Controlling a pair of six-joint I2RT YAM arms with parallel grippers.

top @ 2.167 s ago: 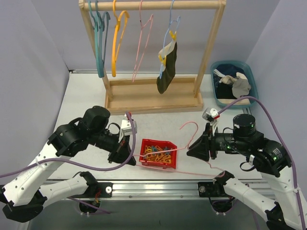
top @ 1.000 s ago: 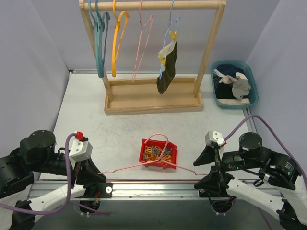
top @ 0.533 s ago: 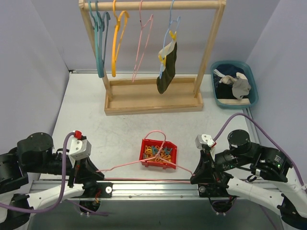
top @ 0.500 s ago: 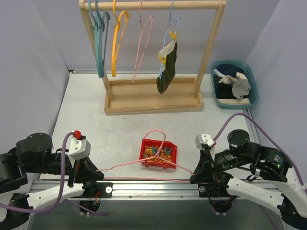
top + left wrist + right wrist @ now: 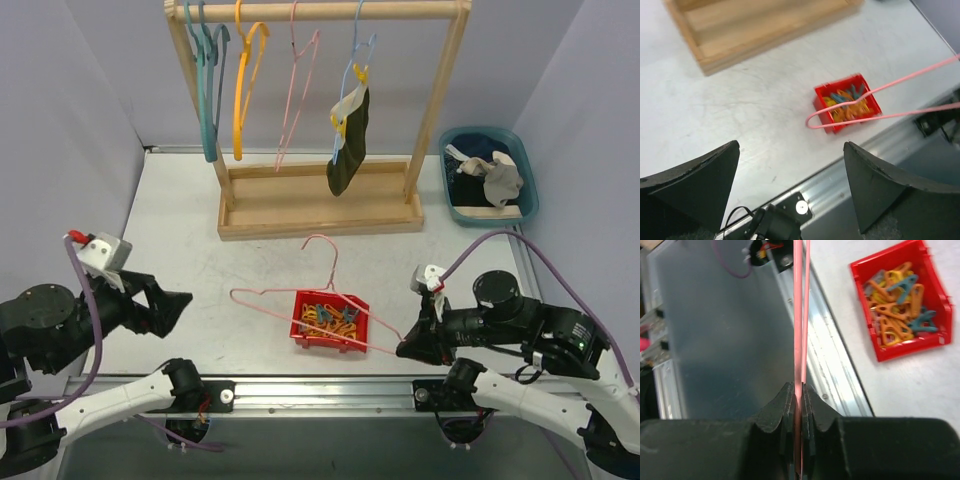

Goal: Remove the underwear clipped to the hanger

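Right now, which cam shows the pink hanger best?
Top external: the whole pink hanger shows, stretched over the red bin, one corner in the right gripper. Left wrist catches only its far corner by the bin; right wrist only two wires pinched between its fingers.

The left tool (image 5: 178, 300) has let go of the pink hanger (image 5: 798, 315) and drawn back well to the left of the red bin (image 5: 322, 342), its fingers (image 5: 695, 180) now spread with nothing between them. The hanger, now gripped only by the right tool (image 5: 405, 347), has swung in from the near edge of the bench (image 5: 180, 220). It now lies across the bin, free end left of it, hook beyond it.
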